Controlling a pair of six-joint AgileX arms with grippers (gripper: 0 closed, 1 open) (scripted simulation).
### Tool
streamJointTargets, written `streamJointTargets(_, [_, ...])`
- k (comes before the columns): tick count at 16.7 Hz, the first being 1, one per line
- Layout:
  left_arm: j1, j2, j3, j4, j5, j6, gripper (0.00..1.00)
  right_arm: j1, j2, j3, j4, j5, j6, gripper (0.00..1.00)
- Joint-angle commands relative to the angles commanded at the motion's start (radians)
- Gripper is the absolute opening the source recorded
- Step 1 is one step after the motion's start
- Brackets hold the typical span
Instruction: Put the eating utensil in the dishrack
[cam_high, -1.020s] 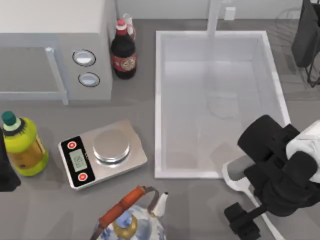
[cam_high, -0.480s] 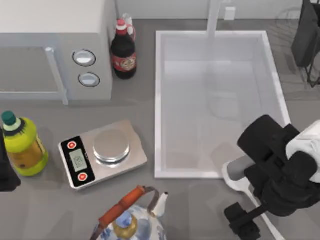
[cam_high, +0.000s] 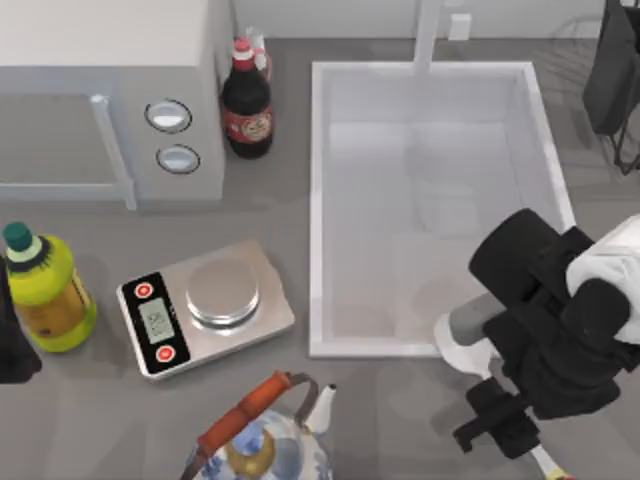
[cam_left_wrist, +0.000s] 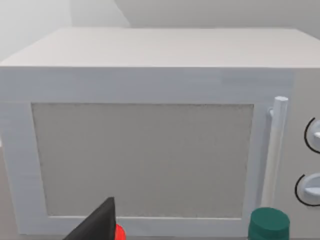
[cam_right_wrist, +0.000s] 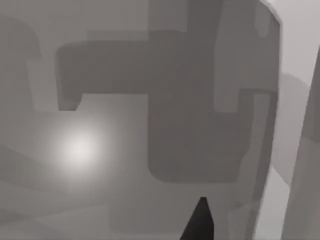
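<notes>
Near the front right corner of the white sink basin (cam_high: 318, 200), on the grey counter (cam_high: 100, 400), my right gripper (cam_high: 500, 425) sat low over the white spoon (cam_high: 462, 352); I could not tell how its fingers stood, since the arm's black body covered them from above. The spoon's oval bowl overlapped the basin's front rim, and a bit of its thin handle showed again past the gripper at the frame's lower edge. The dishrack (cam_high: 580, 45), thin pale wires, stood at the far right behind the basin, well apart from the spoon, with a solid black object (cam_high: 612, 75) at it. The basin held nothing I could make out. A dark cola bottle (cam_high: 247, 100) with a red cap carried a red round label whose writing I could not read; it stood beside the microwave (cam_high: 110, 100). The kitchen scale (cam_high: 205, 308) had two red buttons and a small display, unreadable. A yellow-green bottle (cam_high: 45, 290) with a green cap held amber liquid, and a blue-patterned kettle (cam_high: 262, 440) stood at the front. My left arm was parked at the left edge, its wrist camera facing the microwave door (cam_left_wrist: 142, 160); its fingers' state I could not tell.
</notes>
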Motion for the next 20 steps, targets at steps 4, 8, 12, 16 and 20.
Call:
streamJointTargets(4, [0.000, 0.000, 0.000, 0.000, 0.000, 0.000, 1.00, -0.001, -0.034, 0.196, -0.239, 0.001, 0.000, 0.00])
streamJointTargets(8, [0.000, 0.000, 0.000, 0.000, 0.000, 0.000, 1.00, -0.003, -0.089, 0.418, -0.562, 0.000, -0.006, 0.00])
streamJointTargets(12, [0.000, 0.000, 0.000, 0.000, 0.000, 0.000, 1.00, -0.010, -0.148, 0.575, -0.740, -0.001, -0.013, 0.00])
streamJointTargets(16, [0.000, 0.000, 0.000, 0.000, 0.000, 0.000, 1.00, -0.013, -0.161, 0.601, -0.767, -0.001, -0.014, 0.00])
streamJointTargets(20, [0.000, 0.000, 0.000, 0.000, 0.000, 0.000, 1.00, -0.020, -0.163, 0.598, -0.752, -0.008, -0.014, 0.00])
